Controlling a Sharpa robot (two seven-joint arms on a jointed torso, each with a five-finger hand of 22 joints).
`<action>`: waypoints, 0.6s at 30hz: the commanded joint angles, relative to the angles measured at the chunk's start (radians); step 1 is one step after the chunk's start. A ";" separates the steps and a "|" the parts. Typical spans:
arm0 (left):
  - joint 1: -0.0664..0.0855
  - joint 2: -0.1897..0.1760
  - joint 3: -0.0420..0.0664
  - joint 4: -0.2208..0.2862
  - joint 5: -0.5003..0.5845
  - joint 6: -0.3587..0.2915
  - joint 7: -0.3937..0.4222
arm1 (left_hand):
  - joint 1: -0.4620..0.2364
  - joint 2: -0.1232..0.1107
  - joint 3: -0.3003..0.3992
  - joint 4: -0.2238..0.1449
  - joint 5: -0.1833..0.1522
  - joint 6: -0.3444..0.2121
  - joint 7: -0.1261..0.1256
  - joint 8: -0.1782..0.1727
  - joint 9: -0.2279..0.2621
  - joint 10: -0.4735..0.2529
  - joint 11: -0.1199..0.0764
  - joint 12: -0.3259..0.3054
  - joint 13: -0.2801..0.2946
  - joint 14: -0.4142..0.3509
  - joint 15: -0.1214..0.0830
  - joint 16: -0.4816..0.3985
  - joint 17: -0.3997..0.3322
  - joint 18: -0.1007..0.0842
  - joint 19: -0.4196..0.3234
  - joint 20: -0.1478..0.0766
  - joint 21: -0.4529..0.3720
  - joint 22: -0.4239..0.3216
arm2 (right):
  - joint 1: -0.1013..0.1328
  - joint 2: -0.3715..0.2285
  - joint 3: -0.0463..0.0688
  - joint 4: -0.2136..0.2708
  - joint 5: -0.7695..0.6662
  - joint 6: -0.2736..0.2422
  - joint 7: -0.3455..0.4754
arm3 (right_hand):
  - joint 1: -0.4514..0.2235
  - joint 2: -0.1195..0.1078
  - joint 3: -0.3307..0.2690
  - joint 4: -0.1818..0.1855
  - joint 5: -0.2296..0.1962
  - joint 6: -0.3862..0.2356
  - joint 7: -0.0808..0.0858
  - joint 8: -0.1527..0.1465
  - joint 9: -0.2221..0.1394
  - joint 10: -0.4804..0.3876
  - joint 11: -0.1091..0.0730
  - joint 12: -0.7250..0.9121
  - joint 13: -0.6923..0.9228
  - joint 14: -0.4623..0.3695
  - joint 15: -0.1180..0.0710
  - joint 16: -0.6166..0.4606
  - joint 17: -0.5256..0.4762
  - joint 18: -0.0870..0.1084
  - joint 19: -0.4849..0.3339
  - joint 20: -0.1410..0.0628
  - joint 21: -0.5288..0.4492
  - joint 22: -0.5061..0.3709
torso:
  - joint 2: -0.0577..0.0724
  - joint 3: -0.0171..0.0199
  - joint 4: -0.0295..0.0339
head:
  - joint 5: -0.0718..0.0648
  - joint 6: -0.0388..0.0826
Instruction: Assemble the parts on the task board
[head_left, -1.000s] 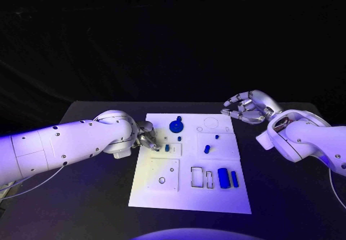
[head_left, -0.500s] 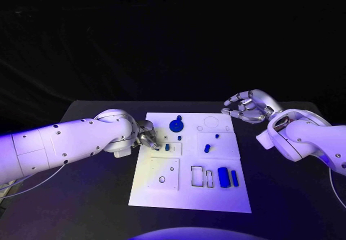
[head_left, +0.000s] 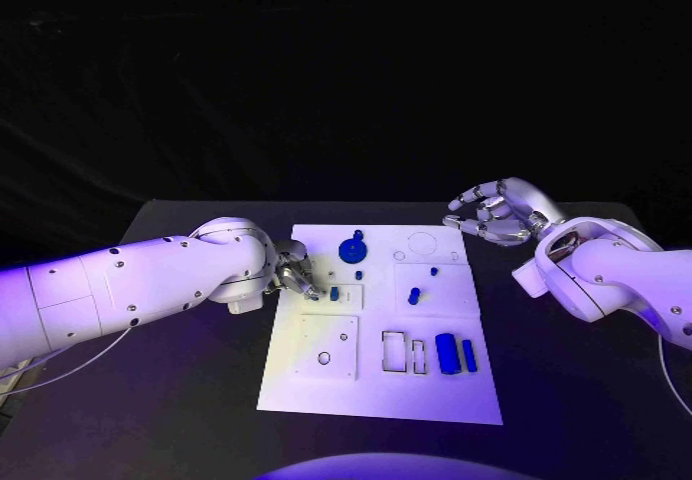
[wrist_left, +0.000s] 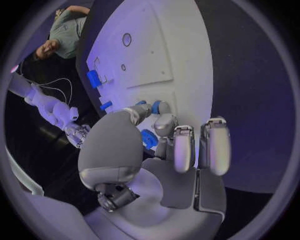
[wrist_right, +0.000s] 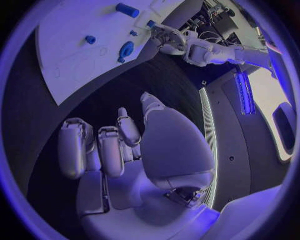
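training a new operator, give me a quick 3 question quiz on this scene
1. True or false: the right hand holds a part.
2. Which hand is at the small part near the board's left edge? A) left B) right
3. Fill in: the two long parts lie side by side in the board's near ____ corner.

Key: 1 false, it hovers off the board with nothing in it; 2 A, the left hand; 3 right.

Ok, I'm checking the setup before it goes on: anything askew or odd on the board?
Nothing stands out. The task board lies flat, the blue parts rest on it, and the left hand is at one small part.
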 joint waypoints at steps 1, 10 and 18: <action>-0.002 0.003 -0.002 0.001 -0.003 0.027 -0.006 | -0.027 -0.004 -0.027 0.012 0.001 0.004 0.007 -0.001 -0.006 0.004 0.000 0.004 0.002 0.096 -0.007 0.004 0.239 -0.013 0.029 -0.008 0.007 0.070 | -0.001 0.001 0.000 0.000 -0.010 0.008 0.006 | -0.013 0.002 -0.006 -0.001 0.005 -0.007 0.001 0.005 -0.001 -0.006 -0.002 -0.005 -0.001 0.060 -0.010 -0.006 0.082 0.018 -0.007 -0.003 -0.005 0.112 | -0.001 -0.0008 0.0003 | 0.000 0.000; -0.002 0.004 -0.002 -0.003 -0.003 0.027 -0.006 | -0.053 -0.002 -0.056 0.015 0.002 0.008 0.006 -0.001 -0.013 0.005 0.000 0.006 0.004 0.097 -0.007 0.005 0.242 -0.013 0.029 -0.008 0.006 0.069 | -0.002 0.000 0.000 -0.001 -0.010 0.007 0.007 | -0.022 0.002 -0.010 0.000 0.004 -0.009 0.001 0.006 -0.002 -0.007 -0.002 -0.005 -0.002 0.060 -0.009 -0.006 0.082 0.018 -0.008 -0.003 -0.007 0.111 | 0.000 -0.0011 0.0004 | -0.002 0.001; -0.002 0.001 -0.002 -0.006 -0.004 0.026 -0.005 | -0.076 0.002 -0.078 0.016 0.003 0.010 0.006 0.000 -0.018 0.007 -0.001 0.008 0.006 0.098 -0.007 0.007 0.246 -0.013 0.029 -0.008 0.006 0.069 | -0.002 -0.001 0.000 -0.001 -0.010 0.007 0.007 | -0.034 0.003 -0.015 0.001 0.004 -0.011 0.002 0.008 -0.003 -0.007 -0.001 -0.005 -0.002 0.060 -0.009 -0.007 0.081 0.018 -0.008 -0.003 -0.008 0.111 | 0.000 -0.0017 0.0000 | -0.003 0.003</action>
